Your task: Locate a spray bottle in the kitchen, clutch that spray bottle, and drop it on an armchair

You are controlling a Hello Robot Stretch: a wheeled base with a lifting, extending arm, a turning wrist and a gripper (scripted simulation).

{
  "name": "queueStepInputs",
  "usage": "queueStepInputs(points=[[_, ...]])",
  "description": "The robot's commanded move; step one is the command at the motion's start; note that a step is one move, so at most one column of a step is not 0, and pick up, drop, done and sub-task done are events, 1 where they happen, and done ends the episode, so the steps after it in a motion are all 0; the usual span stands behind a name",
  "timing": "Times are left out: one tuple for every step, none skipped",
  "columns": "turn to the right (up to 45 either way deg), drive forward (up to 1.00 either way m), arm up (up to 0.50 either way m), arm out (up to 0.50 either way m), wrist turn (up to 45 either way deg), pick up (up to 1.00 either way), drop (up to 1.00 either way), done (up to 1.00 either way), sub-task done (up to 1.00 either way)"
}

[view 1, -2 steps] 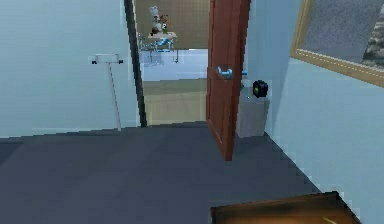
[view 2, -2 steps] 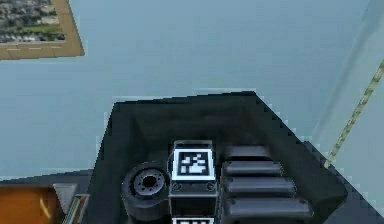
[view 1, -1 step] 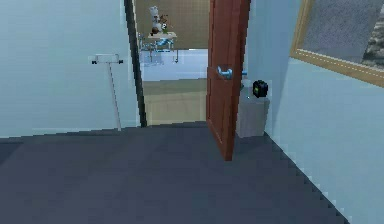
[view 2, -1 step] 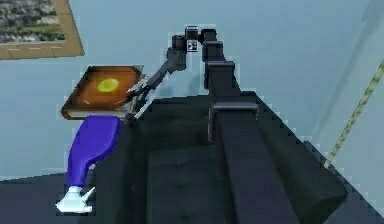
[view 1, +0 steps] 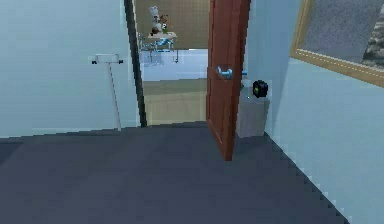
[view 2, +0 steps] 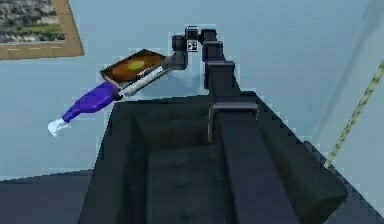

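One spray bottle: purple-blue plastic spray bottle [view 2: 88,104] with a white end. You see it tilted in the air just past the armchair's corner, clear of every surface.
Gripper: dark two-finger gripper [view 2: 125,88] holds that bottle; you cannot tell the jaws' state.
Armchair: dark padded armchair [view 2: 190,160], beneath the dark square arm [view 2: 215,70].
Picture: wood-framed picture [view 2: 35,30] on the pale blue wall [view 2: 280,50] beyond the armchair.

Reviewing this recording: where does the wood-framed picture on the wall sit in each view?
Forward view: the wood-framed picture is in the top right corner, cut by the edge, up and right of the brown door.
Arm side view: the wood-framed picture is in the top left corner, up and left of the dark armchair.
Shared landmark: the pale blue wall it hangs on.
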Motion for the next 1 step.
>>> queueStepInputs(points=[[0.0, 0.00, 0.00, 0.00, 45.0, 0.00, 0.00, 0.00, 0.00]])
